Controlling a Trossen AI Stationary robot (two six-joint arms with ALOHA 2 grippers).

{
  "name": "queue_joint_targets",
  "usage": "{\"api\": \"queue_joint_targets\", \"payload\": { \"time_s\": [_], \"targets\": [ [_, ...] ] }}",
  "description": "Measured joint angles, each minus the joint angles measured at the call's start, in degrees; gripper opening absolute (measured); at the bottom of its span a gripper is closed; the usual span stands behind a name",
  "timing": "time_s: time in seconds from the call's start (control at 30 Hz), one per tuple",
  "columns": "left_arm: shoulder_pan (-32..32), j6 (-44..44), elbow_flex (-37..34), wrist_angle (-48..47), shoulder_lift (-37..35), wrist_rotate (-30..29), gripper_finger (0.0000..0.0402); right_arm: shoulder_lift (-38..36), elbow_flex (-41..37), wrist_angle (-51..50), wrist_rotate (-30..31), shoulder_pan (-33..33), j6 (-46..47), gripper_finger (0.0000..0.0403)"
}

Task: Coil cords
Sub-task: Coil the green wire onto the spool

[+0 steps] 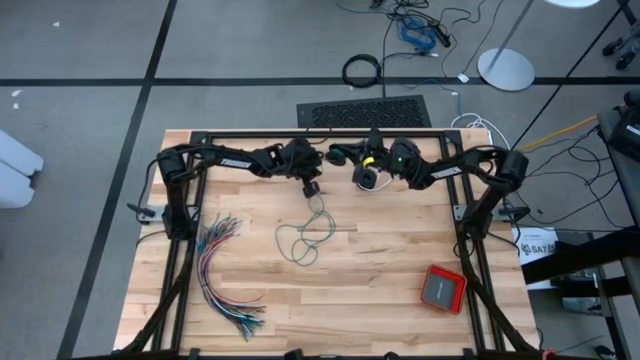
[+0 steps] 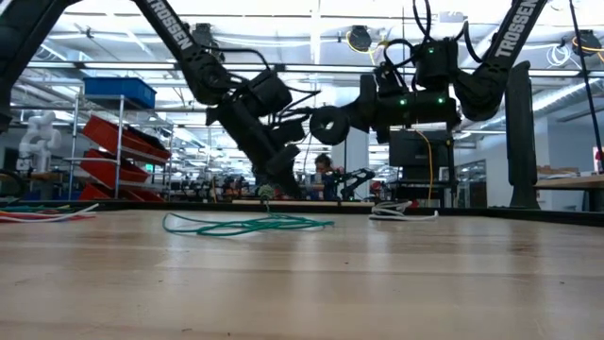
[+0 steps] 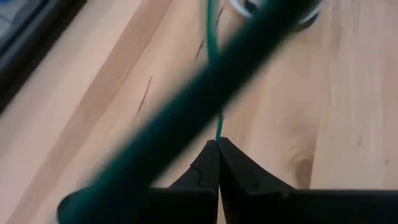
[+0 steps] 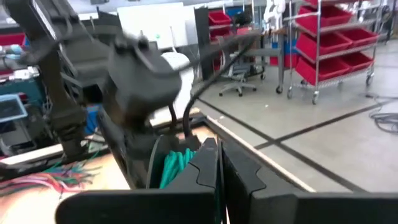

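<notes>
You are looking at a wooden table (image 1: 380, 300) with both arms reaching in from the left and right sides. The left gripper (image 1: 311, 189) is sitting low over the table's far middle, and its fingers (image 3: 205, 171) are pressed together. In the left wrist view, the teal-green cord (image 1: 303, 238) is running straight up from between those closed fingertips, so the gripper is pinching that cord's end. The rest of the cord is lying in loose, open loops on the wood just in front of the gripper, toward the table's middle. In the low view it is showing as flat green strands (image 2: 247, 225) resting on the surface below the left arm.

The right gripper (image 1: 341, 155) is hanging above the far edge, raised well off the table and pointing toward the left arm. Its fingers (image 4: 208, 171) are clenched, with the rim of a small spool of green cord between them.

A small pale coil (image 2: 404, 212) is lying on the far part of the table in the low view; what it is cannot be told.

The fanned bundle of many-coloured wires (image 1: 222, 270) is lying near the left side. A red box (image 1: 443, 288) is sitting near the right front corner. A black cable ring (image 1: 362, 71) is lying on the floor beyond the table.
</notes>
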Motion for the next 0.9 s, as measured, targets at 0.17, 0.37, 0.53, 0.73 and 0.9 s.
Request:
{"api": "queue_joint_targets", "payload": {
  "time_s": [0.17, 0.37, 0.53, 0.73, 0.9],
  "targets": [
    [0.57, -1.92, -2.39, 2.93, 0.00, 1.49, 0.0000, -2.53, -0.36, -0.14, 0.02, -0.03, -0.48, 0.0000],
    [0.05, -3.21, -2.39, 6.85, 0.00, 4.81, 0.0000, -3.49, -0.37, 0.68, -0.07, -0.01, 0.00, 0.0000],
    [-1.32, -3.88, -2.39, 8.78, 0.00, 5.01, 0.0003, -3.49, -0.37, 1.20, -0.07, -0.01, 0.50, 0.0000],
    [-2.08, -4.73, -2.39, 8.34, 0.00, 2.94, 0.0053, -3.49, -0.37, 1.61, 0.21, -0.13, 0.37, 0.0000],
    [-2.17, -4.74, -2.39, 7.07, -0.34, 2.96, 0.0091, -3.49, -0.37, 1.51, 0.24, -0.89, 0.26, 0.0000]
  ]
}}
